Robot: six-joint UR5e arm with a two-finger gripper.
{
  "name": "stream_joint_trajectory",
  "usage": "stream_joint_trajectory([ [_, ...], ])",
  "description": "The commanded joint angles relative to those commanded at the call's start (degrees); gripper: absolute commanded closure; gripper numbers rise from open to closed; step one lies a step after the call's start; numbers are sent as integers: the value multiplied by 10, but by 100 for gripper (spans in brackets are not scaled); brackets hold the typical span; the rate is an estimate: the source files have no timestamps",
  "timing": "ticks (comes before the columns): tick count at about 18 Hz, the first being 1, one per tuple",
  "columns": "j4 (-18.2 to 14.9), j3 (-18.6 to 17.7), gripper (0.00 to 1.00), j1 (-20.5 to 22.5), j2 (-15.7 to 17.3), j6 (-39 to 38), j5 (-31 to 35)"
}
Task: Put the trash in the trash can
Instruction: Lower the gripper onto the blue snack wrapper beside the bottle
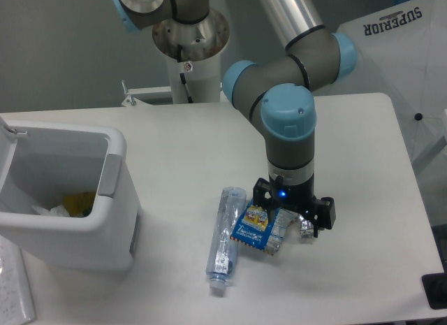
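Right up front, the clear crushed plastic bottle (225, 239) lies flat on the white table (188, 143), cap end toward 7 o'clock. Just at its 3 o'clock, touching it, sits the small blue snack packet with yellow-orange edges (253, 228). Beside that, at 3 o'clock again, the crumpled silver foil (305, 228) peeks out under the black two-finger gripper (293, 213), which hangs well above packet and foil; whether its claw is parted or clenched, I cannot tell. Over at 9 o'clock, well apart, stands the white rectangular plastic bin (66, 192), something yellow and pale inside.
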Motion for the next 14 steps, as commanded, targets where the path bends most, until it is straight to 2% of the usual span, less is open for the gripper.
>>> stream_joint_trajectory([
  [8,0,-8,0,-20,2,-18,3],
  [10,12,-32,0,-28,6,-36,-2],
  [12,48,-60,0,-33,8,-42,-3],
  [14,62,-68,0,-44,6,-96,-1],
])
